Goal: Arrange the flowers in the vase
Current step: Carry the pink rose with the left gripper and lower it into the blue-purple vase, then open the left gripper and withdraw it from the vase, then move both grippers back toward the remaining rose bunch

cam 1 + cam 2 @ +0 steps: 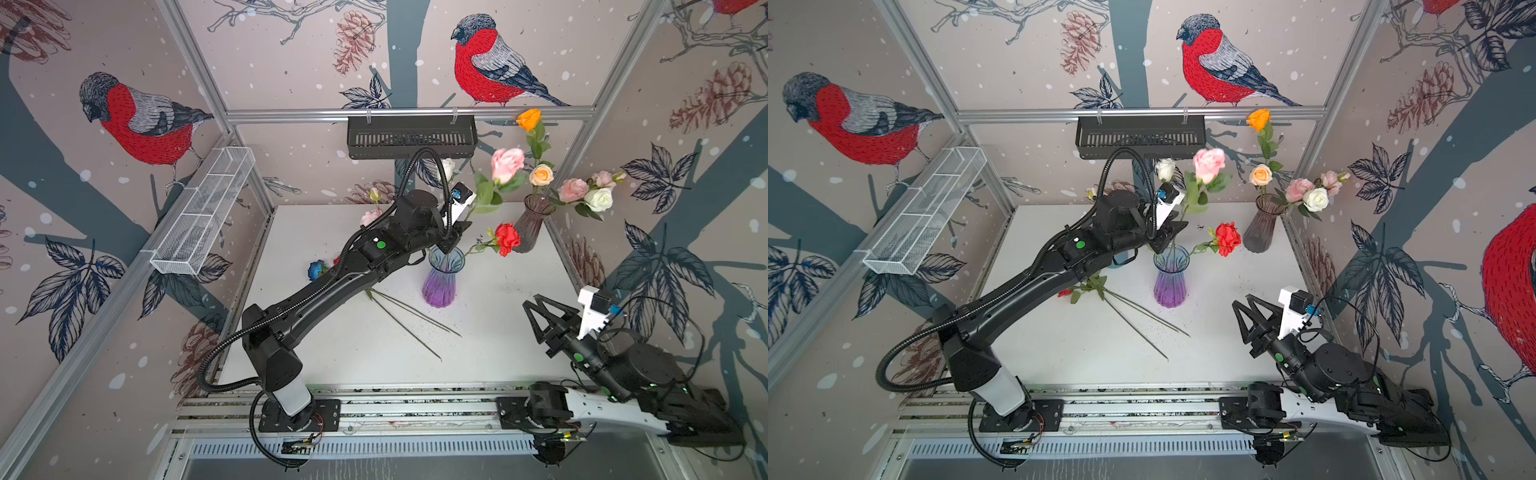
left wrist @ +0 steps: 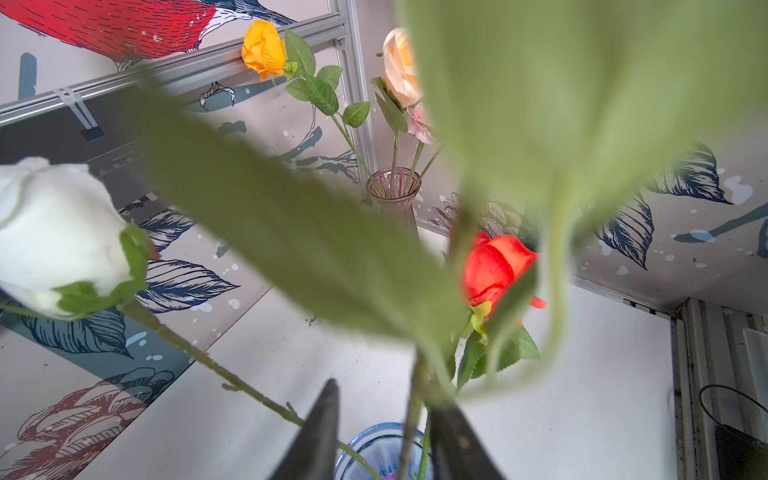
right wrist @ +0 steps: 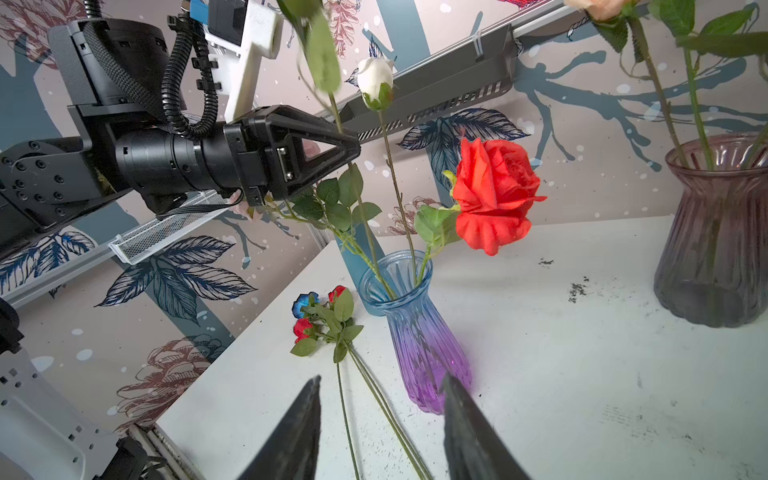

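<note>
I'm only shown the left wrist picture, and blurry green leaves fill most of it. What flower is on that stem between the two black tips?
Observer: A pink rose; its head stands above the left pincer, out of your picture.
Operator: Are any flowers lying outside a vase?
Observer: Yes, loose flowers with blue and red heads lie flat on the table beside the purple vase.
Operator: And the other arm?
Observer: The right pincer hangs open and empty, off to the right.
</note>
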